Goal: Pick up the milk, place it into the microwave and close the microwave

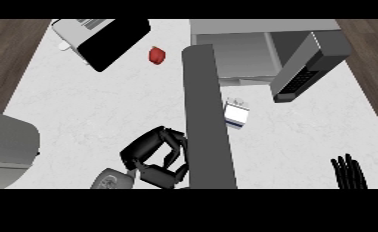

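Milk carton stood mid-worktop, just beyond the microwave's open door, apart from the curled, empty left hand; the right hand rested open.

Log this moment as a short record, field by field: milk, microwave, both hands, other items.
milk: small white and blue carton, on the counter in front of the microwave, not held
microwave: open, door swung out on the left
left hand: fingers curled, holding nothing, left of the carton
right hand: fingers up at the lower right edge, resting
other: red object on the counter; toaster at upper left
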Action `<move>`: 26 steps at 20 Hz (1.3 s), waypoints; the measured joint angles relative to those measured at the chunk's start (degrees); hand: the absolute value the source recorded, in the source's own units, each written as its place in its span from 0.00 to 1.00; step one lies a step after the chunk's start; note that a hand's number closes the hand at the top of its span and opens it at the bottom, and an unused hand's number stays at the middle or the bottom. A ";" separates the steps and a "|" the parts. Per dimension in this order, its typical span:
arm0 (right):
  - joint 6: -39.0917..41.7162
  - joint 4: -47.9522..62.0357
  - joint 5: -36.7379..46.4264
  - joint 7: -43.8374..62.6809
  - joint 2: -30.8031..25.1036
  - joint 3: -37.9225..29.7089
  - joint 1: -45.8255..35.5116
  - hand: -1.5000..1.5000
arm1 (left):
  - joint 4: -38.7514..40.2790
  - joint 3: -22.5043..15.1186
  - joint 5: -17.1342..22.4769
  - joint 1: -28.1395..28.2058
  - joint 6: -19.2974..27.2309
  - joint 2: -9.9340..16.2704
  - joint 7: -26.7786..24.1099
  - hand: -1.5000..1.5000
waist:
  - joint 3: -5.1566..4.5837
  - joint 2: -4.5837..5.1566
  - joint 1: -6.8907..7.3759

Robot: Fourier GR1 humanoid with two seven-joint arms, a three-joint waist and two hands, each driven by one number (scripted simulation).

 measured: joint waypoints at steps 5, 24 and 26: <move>3.19 -11.79 -3.80 2.81 -1.80 1.45 6.58 0.00 | 5.39 -11.33 3.29 -2.59 8.52 0.17 -0.59 1.00 | 0.03 0.16 -0.14; 10.21 -42.35 -14.43 16.71 -8.03 7.94 13.50 0.00 | 13.49 -39.83 25.64 -20.32 45.88 1.89 7.73 1.00 | 0.00 1.17 -4.41; 10.31 -44.64 -15.26 18.47 -8.74 8.28 13.50 0.00 | 14.15 -40.72 27.22 -21.99 48.48 1.85 7.76 1.00 | -0.04 1.38 -4.90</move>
